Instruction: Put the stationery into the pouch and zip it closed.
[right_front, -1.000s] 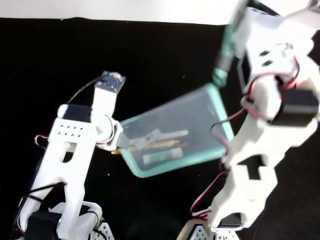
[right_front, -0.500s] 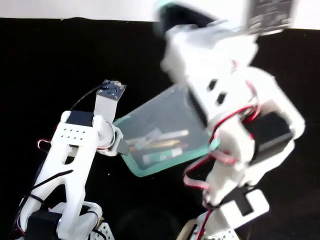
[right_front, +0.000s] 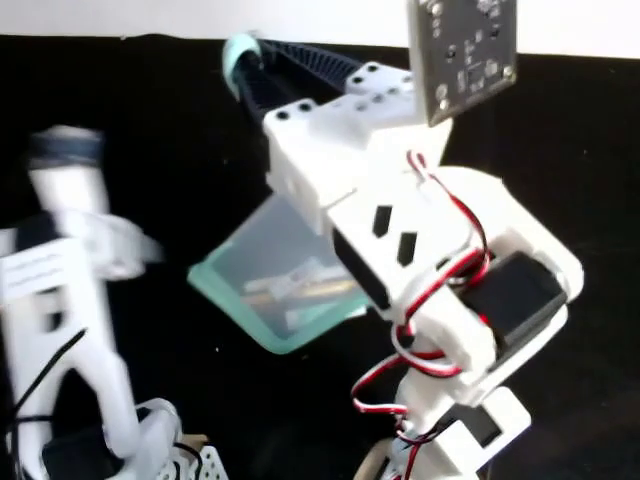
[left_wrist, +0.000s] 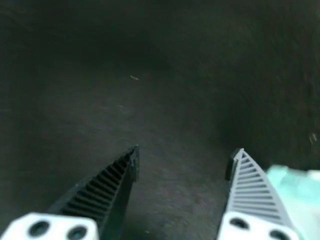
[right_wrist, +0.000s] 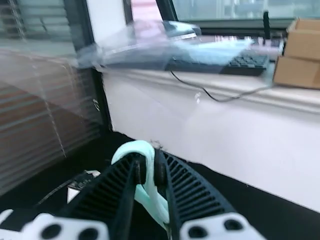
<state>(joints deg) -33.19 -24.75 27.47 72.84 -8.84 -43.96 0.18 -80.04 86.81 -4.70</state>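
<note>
1. Right gripper (right_wrist: 148, 161): raised high near the far edge of the table (right_front: 150, 100), jaws clamped on a mint-green loop (right_wrist: 127, 150)
2. Left gripper (left_wrist: 185, 155): jaws spread wide, holding nothing, above bare black table
3. Pouch (right_front: 262, 250): mid-table, clear with mint rim, one end hidden behind the right arm
4. Stationery (right_front: 300, 290): inside the pouch

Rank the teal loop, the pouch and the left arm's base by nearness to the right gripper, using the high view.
1. teal loop: clamped in the right gripper, raised at the far side.
2. pouch: on the table, mid-picture, nearer the camera.
3. left arm's base: at the near-left corner.
</note>
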